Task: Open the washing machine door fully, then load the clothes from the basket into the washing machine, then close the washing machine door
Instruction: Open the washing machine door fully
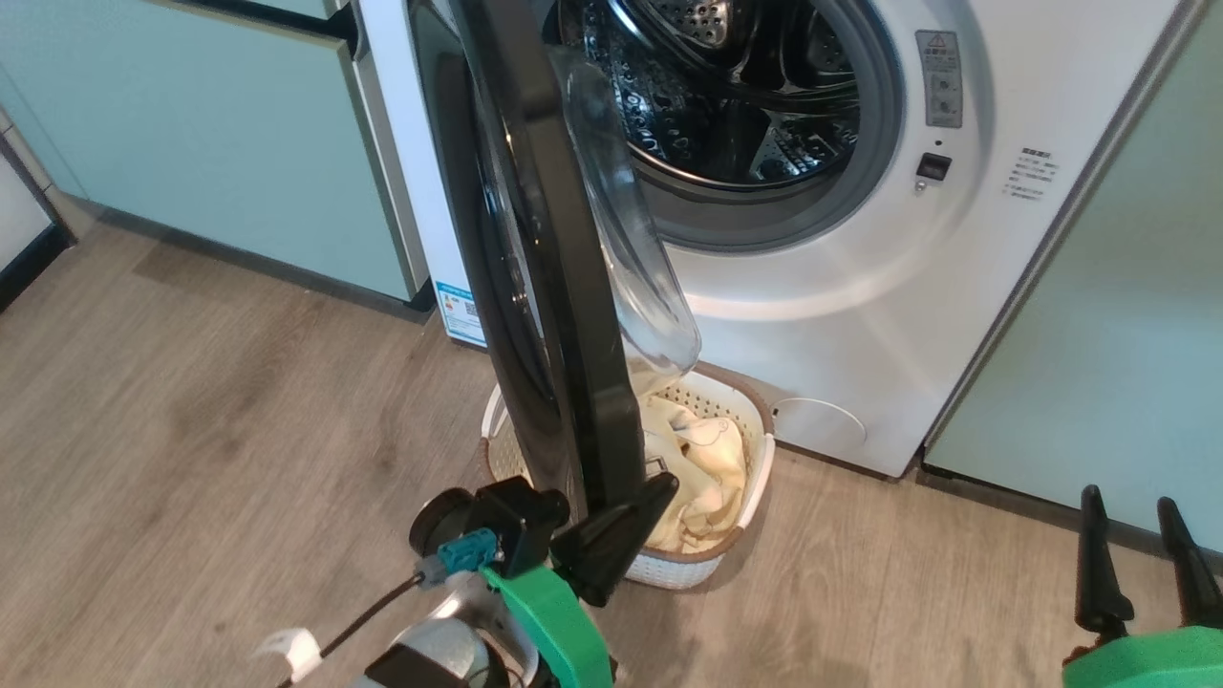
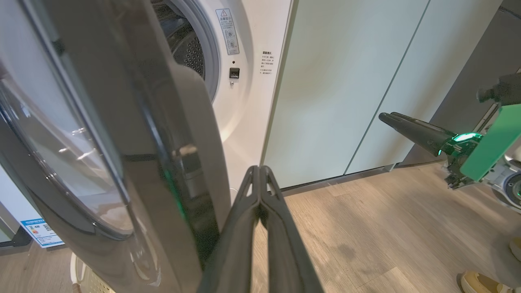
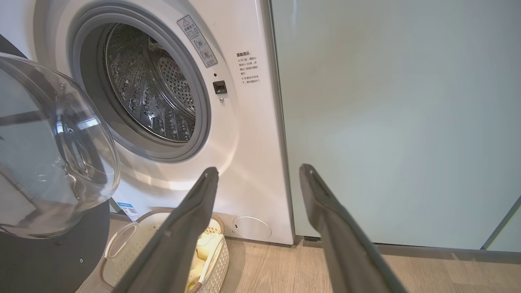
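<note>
The washing machine stands with its steel drum exposed. Its black door is swung out, edge-on to the head view, with the glass bowl bulging to the right. Below the door sits the cream basket, holding pale yellow clothes; the door hides its left part. My left gripper is shut with nothing between its fingers, which rest against the door's lower edge. My right gripper hangs open at the lower right, away from the machine.
Mint green cabinets stand on the left and the right of the machine. The floor is wood planks. A person's shoe shows at the lower right of the left wrist view.
</note>
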Robot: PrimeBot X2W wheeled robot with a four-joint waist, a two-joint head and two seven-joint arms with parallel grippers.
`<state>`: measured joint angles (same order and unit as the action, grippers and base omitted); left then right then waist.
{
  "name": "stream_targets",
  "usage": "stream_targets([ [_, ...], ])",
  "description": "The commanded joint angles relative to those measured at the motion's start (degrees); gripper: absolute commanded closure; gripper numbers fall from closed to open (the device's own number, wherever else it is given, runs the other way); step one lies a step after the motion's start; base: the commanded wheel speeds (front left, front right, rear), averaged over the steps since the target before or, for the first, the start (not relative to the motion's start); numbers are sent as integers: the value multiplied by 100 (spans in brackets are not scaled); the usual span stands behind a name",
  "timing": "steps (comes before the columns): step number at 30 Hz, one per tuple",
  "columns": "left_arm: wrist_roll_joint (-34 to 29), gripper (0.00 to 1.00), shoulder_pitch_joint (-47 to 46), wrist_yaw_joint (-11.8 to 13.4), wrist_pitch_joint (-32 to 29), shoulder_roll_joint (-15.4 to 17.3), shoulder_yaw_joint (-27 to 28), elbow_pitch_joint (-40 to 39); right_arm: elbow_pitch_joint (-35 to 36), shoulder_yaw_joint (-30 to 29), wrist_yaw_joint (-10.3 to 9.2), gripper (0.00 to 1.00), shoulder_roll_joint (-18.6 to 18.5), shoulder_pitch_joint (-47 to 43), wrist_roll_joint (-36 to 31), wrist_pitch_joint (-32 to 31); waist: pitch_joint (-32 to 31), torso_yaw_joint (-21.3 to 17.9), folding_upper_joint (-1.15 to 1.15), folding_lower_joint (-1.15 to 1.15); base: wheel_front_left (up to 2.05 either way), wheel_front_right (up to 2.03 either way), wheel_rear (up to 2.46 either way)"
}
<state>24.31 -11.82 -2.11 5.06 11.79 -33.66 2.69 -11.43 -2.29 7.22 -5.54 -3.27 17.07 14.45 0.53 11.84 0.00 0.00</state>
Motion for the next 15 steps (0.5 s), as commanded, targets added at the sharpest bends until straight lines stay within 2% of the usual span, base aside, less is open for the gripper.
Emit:
stream_targets([
  [1,46,100,-337,136,19,217,438,-101,155,100,26,0,-117,161,24,55,5,28,0,0,0,0,0],
  [15,55,100,-347,166,-11,281,379,-187,145,98,26,0,-113,166,11,55,-2,232,0,0,0,0,0],
])
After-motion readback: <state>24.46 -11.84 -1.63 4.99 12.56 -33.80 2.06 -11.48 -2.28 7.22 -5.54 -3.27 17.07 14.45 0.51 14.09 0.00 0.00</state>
